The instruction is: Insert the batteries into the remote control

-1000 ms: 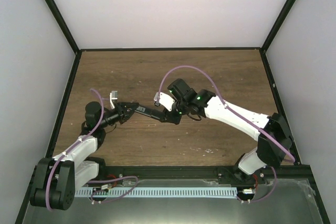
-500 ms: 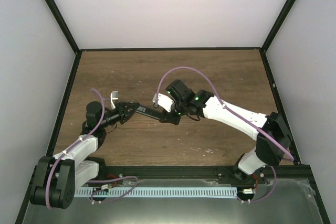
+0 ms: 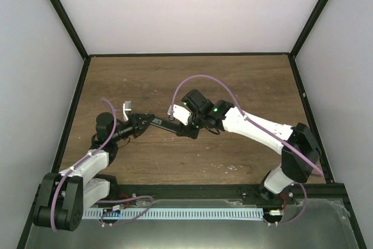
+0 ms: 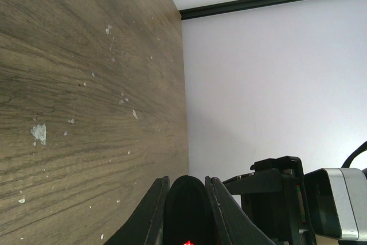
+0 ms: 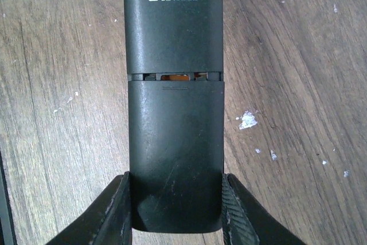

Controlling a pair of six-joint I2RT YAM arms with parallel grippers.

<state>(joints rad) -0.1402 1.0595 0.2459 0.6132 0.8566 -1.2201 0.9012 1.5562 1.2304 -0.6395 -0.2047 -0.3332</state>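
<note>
The black remote control hangs well above the wood table between both grippers. My left gripper is shut on its left end, whose rounded tip shows between the fingers with a red light at the bottom edge. My right gripper is shut on the other end, its fingers clamping the back cover. The remote's back faces the right wrist camera, with a QR label. A thin gap above the cover shows orange inside. The batteries are hidden.
The wood table carries white specks of debris. Black frame rails and white walls enclose it. The right arm's wrist sits close beside the left gripper.
My right gripper and forearm have shifted slightly left, toward the left gripper. The left arm has hardly moved, and both grips hold.
</note>
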